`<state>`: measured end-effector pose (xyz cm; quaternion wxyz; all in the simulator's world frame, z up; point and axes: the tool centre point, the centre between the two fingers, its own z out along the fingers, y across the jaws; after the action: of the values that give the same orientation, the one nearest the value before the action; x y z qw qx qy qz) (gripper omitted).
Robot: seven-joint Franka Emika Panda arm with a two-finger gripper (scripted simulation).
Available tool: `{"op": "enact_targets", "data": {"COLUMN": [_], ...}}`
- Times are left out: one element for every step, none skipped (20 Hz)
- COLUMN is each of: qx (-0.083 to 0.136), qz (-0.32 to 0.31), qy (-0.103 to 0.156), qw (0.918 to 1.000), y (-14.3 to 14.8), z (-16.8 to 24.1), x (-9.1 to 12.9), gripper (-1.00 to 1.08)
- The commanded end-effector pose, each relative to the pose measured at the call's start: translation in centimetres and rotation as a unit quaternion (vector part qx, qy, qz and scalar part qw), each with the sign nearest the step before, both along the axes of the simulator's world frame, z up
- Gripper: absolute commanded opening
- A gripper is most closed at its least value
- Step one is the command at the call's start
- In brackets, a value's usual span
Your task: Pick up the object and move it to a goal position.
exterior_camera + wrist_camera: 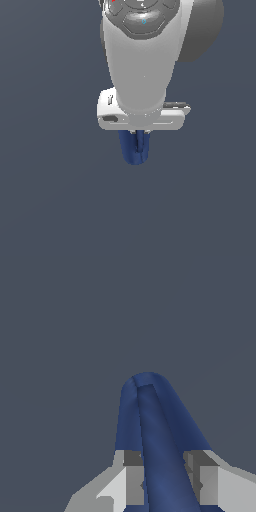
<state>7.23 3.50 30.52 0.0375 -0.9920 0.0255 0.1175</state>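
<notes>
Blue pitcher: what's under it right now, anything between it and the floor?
In the wrist view the blue pitcher has its handle between the gripper fingers; around it only plain grey floor shows. The pitcher hides whatever lies directly beneath.

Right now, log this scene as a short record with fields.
object: dark blue pitcher, long and rounded, a handle along its length
tool: one finger on each side of the pitcher's handle, closed on it
fingers: light grey
arm: white and grey, above the pitcher in the exterior view
surroundings: plain dark grey-blue
goal marker: none visible
</notes>
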Motion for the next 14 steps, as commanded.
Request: {"op": "enact_targets", "data": {"qx": [0.013,0.018,0.023,0.028,0.033,0.038,0.043,0.048,0.053,0.058,0.063,0.067,0.072,0.076], "qz": [0.021,0.029,0.037,0.045,0.053,0.060,0.068,0.075,0.083,0.090,0.097,0.104,0.111,0.117], "qy": [-0.035,-0.049,-0.062,-0.074,-0.087,-0.099,-0.112,-0.124,-0.136,-0.147,-0.159,-0.170,-0.181,-0.192], "qw": [0.9991,0.9982,0.9971,0.9958,0.9943,0.9925,0.9905,0.9883,0.9859,0.9833,0.9806,0.9776,0.9745,0.9713], "y": [-1.0,-1.3,-1.7,-2.1,-2.4,-2.8,-3.2,-3.6,-4.0,-4.4,-4.7,-5.1,-5.5,-5.9], "z": [2.5,3.5,4.4,5.3,6.2,7.1,7.9,8.8,9.7,10.5,11.3,12.1,12.9,13.7], "x": [0.7,1.0,1.2,1.4,1.6,1.7,1.9,2.0,2.1,2.2,2.3,2.4,2.4,2.5], "gripper": [-1.00,-1.00,-1.00,-1.00,-1.00,-1.00,-1.00,-1.00,-1.00,-1.00,-1.00,-1.00,-1.00,-1.00]}}
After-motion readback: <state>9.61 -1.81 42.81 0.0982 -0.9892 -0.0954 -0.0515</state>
